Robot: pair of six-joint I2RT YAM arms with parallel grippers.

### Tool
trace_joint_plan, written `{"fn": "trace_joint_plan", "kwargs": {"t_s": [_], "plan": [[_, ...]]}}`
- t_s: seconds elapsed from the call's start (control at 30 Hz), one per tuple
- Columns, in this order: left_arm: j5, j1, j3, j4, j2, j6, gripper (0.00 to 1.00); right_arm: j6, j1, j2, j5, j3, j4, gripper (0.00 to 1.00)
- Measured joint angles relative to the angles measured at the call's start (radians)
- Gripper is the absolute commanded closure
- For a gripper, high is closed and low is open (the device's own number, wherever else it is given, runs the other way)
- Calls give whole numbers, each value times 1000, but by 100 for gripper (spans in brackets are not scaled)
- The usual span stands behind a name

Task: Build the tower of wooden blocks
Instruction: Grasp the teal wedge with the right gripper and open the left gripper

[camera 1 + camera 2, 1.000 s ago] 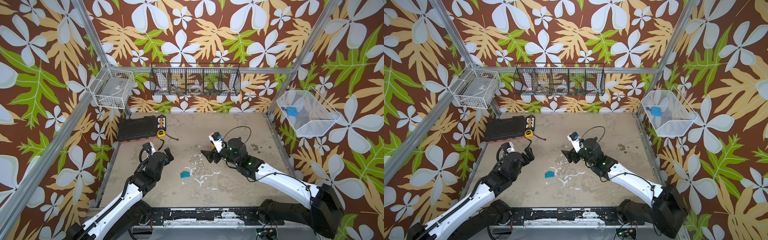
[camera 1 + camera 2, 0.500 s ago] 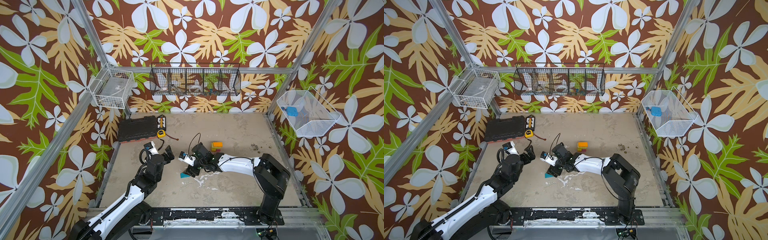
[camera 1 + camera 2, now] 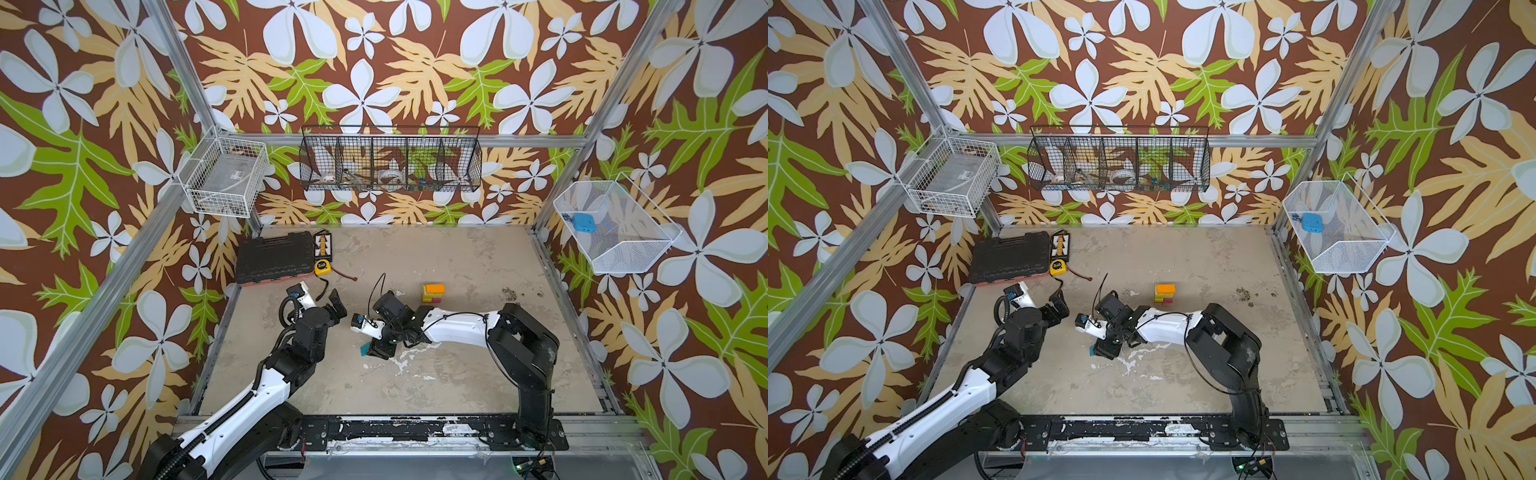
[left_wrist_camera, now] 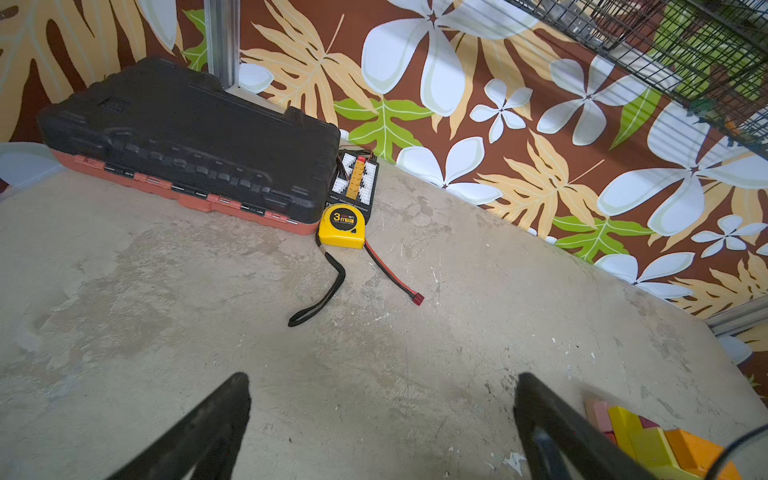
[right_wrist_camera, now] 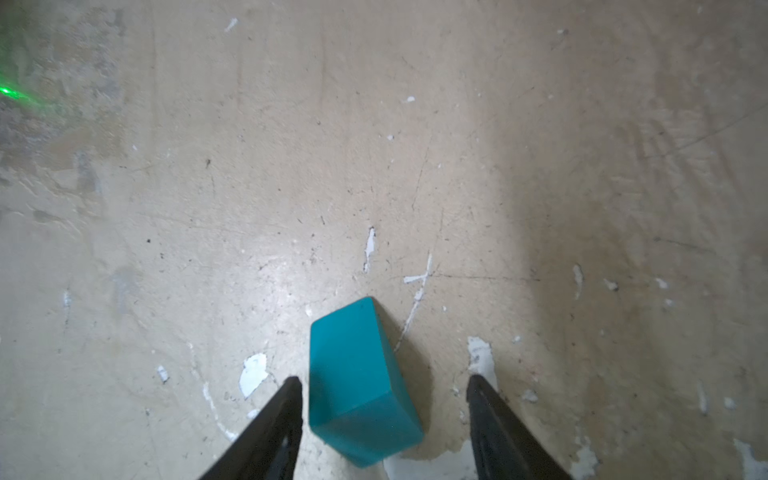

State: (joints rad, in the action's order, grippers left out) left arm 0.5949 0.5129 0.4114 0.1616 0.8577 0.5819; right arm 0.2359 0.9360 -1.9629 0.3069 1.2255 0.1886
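Note:
A teal roof-shaped wood block [image 5: 357, 382] lies on the floor between the fingers of my right gripper [image 5: 384, 380]. One finger is almost against it and the other stands a clear gap away, so the gripper is open around it. In both top views the right gripper [image 3: 376, 351] [image 3: 1104, 351] points down over the teal block [image 3: 365, 350] [image 3: 1091, 352], hiding most of it. The tower [image 3: 433, 293] [image 3: 1164, 293] [image 4: 648, 436], with orange on top of yellow and pink layers, stands behind the right arm. My left gripper [image 3: 337, 305] [image 4: 382, 376] hovers open and empty to the left.
A black tool case [image 3: 274, 257], a small connector board [image 3: 322, 245] and a yellow tape measure [image 3: 323, 267] with a black strap and a red lead lie at the back left. Wire baskets hang on the walls. White paint flecks mark the floor [image 3: 415, 374].
My right arm swung left away from the tower and came down over the teal block, its jaws narrowing around it. The left arm shifted only slightly.

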Motion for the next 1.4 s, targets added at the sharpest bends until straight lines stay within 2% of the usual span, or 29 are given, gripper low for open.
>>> {"fn": "trace_joint_plan", "kwargs": {"t_s": [0.27, 0.33, 0.47, 1.17, 1.4], "plan": [[3, 0, 0, 10, 16, -4, 0, 5, 15, -33, -4, 32, 40, 44], [3, 0, 0, 10, 19, -4, 0, 8, 21, -39, -6, 39, 47, 48], [3, 0, 1, 11, 19, -4, 0, 10, 29, -53, -17, 58, 53, 61], [1, 0, 3, 11, 21, -3, 0, 3, 31, -38, -22, 66, 92, 88], [-2, 0, 3, 11, 20, 0, 0, 3, 31, 40, -52, 29, 88, 100]]}}
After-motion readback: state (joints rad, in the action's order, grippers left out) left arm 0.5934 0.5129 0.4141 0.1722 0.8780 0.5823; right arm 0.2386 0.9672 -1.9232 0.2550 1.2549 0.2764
